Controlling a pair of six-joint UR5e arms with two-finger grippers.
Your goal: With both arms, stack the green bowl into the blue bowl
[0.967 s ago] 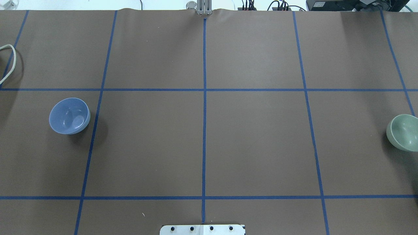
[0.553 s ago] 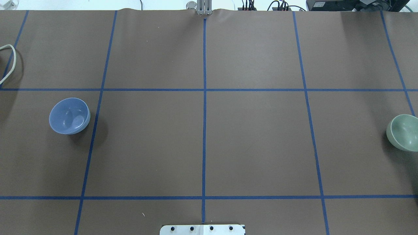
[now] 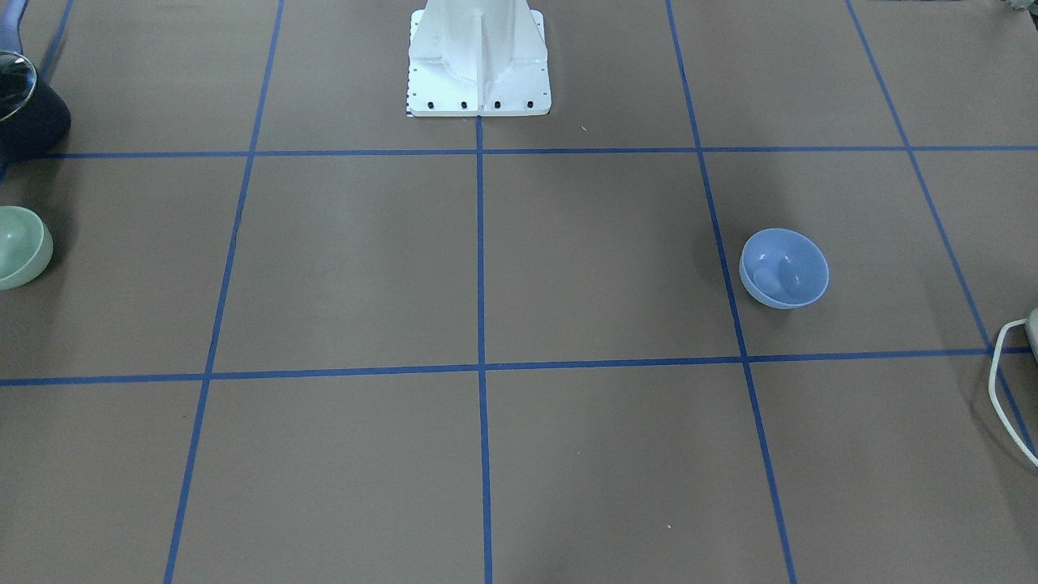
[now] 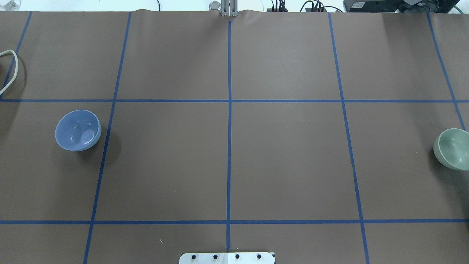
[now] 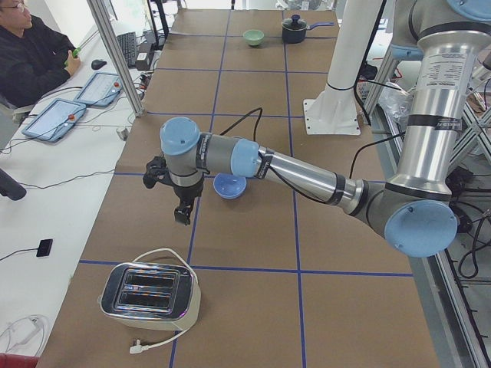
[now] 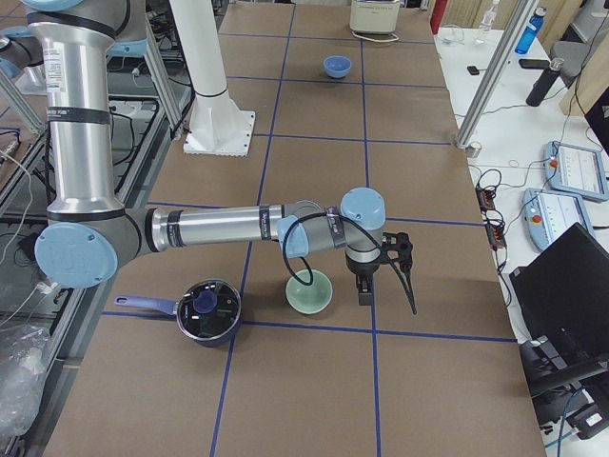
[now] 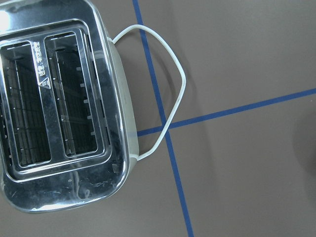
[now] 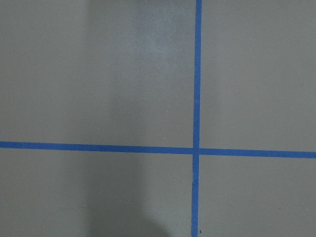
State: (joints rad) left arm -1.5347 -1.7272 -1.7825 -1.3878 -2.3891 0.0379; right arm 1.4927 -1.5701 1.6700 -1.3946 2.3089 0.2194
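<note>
The blue bowl (image 4: 78,130) stands upright on the robot's left side of the brown table; it also shows in the front view (image 3: 784,268) and the exterior left view (image 5: 229,185). The green bowl (image 4: 452,148) stands at the far right edge, also in the front view (image 3: 20,246) and the exterior right view (image 6: 309,291). My left gripper (image 5: 182,215) hangs high above the table near the toaster, apart from it. My right gripper (image 6: 387,300) hangs just beside the green bowl, apart from it. Both show only in side views, so I cannot tell whether they are open or shut.
A chrome toaster (image 5: 149,297) with a white cord stands at the table's left end, filling the left wrist view (image 7: 59,103). A dark lidded pot (image 6: 205,311) stands near the green bowl. The white pedestal (image 3: 478,57) is at the robot's edge. An operator sits at the side.
</note>
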